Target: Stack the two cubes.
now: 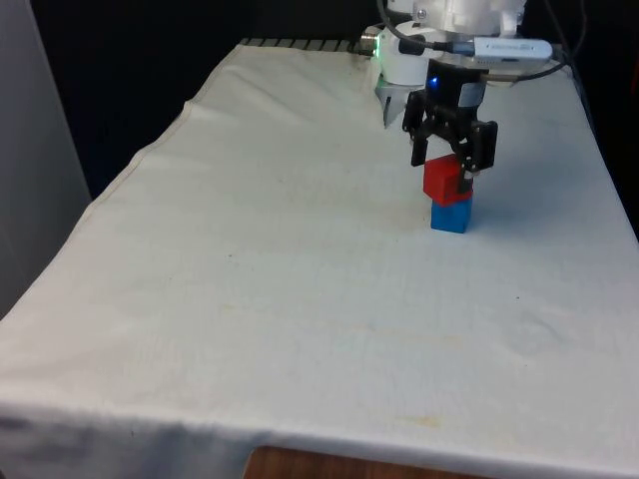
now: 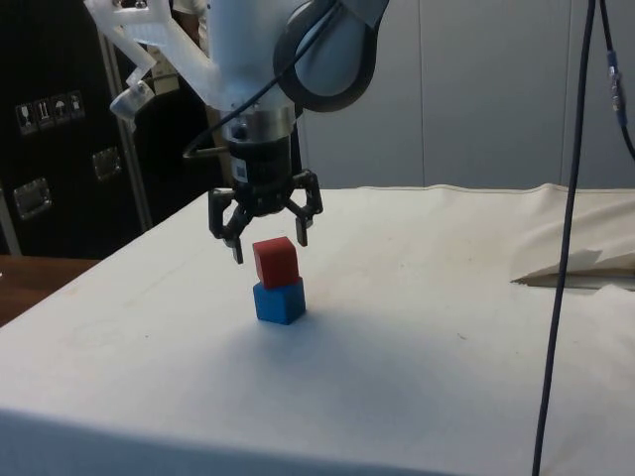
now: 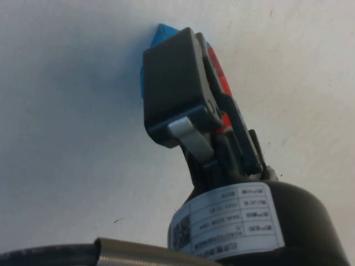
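A: Where is the red cube [image 1: 440,180]?

B: It sits on top of the blue cube [image 1: 451,216], turned a little against it, and the blue cube rests on the bench [image 1: 300,299].

A: And the gripper [image 2: 268,248]?

B: Right over the pair. In the side view the fingers [image 2: 235,245] hang spread apart, one on each side of the red cube's upper edge, with a gap showing between each tip and the cube. So they stand apart, clamped on nothing.

A: Does the wrist view agree?

B: It shows the red cube [image 3: 217,77] between the fingers and the blue cube [image 3: 161,34] just beyond the nearer one.

A: Anything else near the fingers?

B: A black cable [image 2: 566,238] hangs well off to one side in the side view.
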Controlling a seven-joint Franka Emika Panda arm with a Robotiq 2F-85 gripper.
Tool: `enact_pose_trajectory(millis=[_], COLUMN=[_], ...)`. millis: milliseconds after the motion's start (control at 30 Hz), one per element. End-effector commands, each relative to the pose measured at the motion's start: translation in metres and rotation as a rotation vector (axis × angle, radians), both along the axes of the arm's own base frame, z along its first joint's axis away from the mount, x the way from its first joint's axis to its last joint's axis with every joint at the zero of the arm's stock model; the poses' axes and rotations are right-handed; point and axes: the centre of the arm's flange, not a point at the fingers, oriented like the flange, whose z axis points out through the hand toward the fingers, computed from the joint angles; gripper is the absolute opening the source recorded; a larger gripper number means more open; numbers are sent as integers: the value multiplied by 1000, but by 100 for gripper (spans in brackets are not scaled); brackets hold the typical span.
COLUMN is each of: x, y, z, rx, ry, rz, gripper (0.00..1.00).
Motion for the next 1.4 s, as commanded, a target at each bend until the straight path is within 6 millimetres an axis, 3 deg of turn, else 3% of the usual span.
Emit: enact_pose_trajectory(millis=[0, 300, 800, 1367], x=[0, 1, 12, 14], y=[0, 0, 0, -6], z=[0, 5, 64, 96], rx=[0, 0, -15, -23], ry=[0, -7, -19, -41], rz=[0, 0, 17, 133], gripper=[100, 100, 100, 100])
